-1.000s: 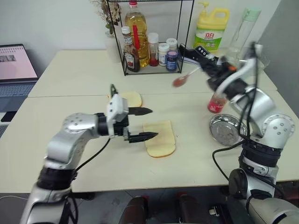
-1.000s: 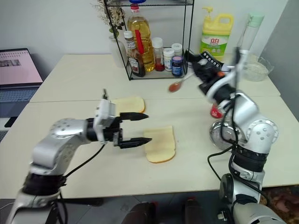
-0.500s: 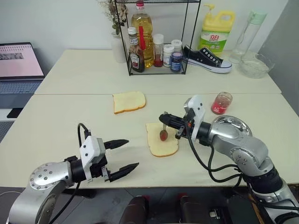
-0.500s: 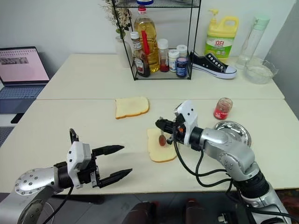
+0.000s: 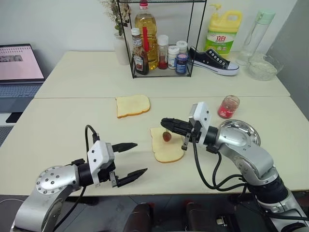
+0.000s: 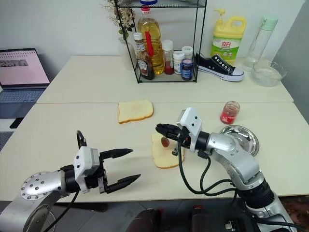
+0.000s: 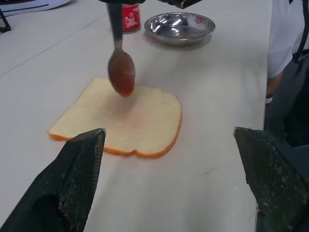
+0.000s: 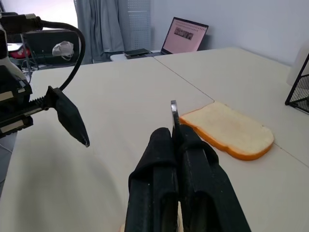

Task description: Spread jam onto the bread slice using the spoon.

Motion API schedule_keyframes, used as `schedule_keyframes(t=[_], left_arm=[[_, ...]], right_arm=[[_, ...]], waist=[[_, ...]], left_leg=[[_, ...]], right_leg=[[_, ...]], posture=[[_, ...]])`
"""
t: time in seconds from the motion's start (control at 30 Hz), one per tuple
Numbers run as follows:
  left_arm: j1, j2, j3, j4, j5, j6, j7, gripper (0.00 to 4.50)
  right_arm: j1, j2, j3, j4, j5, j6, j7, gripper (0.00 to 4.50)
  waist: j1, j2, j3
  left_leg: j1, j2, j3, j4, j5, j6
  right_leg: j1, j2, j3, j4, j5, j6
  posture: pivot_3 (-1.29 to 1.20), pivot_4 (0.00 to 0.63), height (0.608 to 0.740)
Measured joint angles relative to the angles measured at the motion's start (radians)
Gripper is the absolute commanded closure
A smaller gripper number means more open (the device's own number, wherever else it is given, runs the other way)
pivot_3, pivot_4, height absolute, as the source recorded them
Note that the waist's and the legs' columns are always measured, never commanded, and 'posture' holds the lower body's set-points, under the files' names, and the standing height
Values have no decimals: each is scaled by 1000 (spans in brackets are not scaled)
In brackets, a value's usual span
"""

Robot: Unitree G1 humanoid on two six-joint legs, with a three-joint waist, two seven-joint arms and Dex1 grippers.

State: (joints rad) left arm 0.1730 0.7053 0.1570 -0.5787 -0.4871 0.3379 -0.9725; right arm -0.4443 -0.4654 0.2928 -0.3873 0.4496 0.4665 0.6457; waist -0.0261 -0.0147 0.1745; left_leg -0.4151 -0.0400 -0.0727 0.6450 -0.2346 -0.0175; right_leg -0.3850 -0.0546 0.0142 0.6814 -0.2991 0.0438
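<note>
The right gripper (image 5: 166, 123) clenches the spoon (image 7: 120, 67), jam-loaded bowl over the bread (image 5: 167, 145); the left gripper's (image 5: 135, 158) fingers gape empty beside it.

Pale cream tables (image 5: 72, 116) pushed together, white wall (image 5: 58, 24) behind, grey curtains (image 8: 113, 26), perhaps window beyond

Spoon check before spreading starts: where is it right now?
The spoon hangs bowl-down from the shut right tool, just above the far end of the bread slice, with jam in its bowl.

left gripper (image 5: 130, 158) fingers spread; right gripper (image 5: 166, 123) fingers pressed together.
</note>
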Motion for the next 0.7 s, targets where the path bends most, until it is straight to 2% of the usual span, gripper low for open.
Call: schedule_keyframes(t=[0.23,0.7], left_arm=[[-21,0,-2,6,0,0,1,72],[-51,0,-36,32,-1,1,3,72]], right_arm=[[40,-7,16,15,-86,-50,53,4440],[36,30,-5,21,-98,-40,60,4440]], waist=[[0,0,0],[0,0,0]], left_leg=[[0,0,0,0,0,0],[0,0,0,0,0,0]], right_leg=[[0,0,0,0,0,0],[0,0,0,0,0,0]], posture=[[0,150,740],[0,150,740]])
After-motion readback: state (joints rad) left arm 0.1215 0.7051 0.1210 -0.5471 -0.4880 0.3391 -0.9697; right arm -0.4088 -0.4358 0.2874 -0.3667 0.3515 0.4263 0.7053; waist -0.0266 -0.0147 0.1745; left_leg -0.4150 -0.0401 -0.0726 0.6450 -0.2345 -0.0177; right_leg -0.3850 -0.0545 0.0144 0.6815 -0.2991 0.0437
